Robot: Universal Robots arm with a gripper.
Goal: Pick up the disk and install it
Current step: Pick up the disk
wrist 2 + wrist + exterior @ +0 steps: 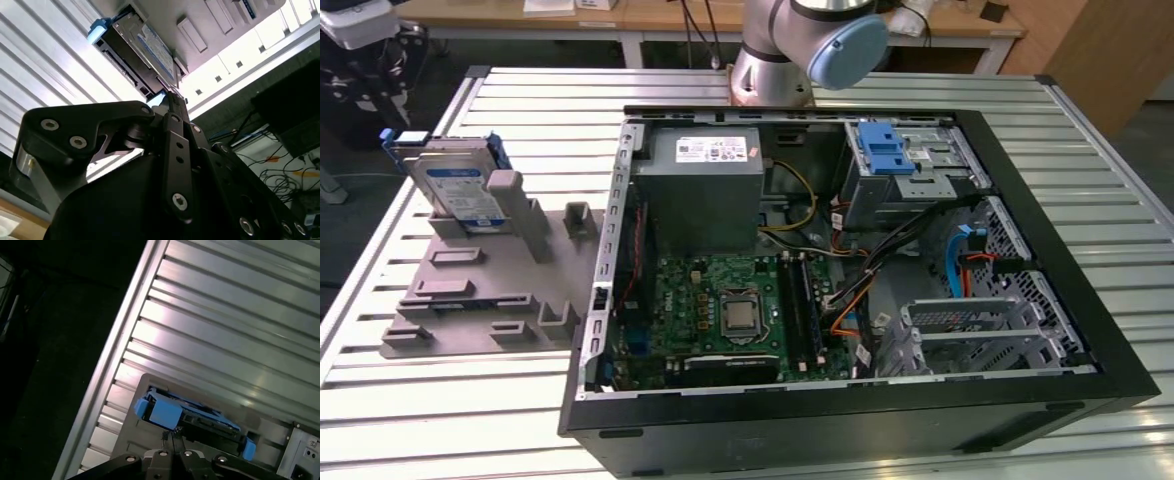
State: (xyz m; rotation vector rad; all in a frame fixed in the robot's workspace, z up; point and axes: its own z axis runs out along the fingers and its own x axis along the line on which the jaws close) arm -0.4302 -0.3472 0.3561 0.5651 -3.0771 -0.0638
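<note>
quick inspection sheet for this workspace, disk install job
surface: slatted metal table, carrying a grey fixture and an open computer case
job's things: disk stands upright in the grey fixture, at the exterior view's left of the case; not yet installed
clutter: nothing seen
grippers: gripper shut, holding nothing, close to the disk's blue-framed end in the first wrist view
cables: orange, yellow, blue and black cables inside the case
surroundings: wooden benches behind the table
</note>
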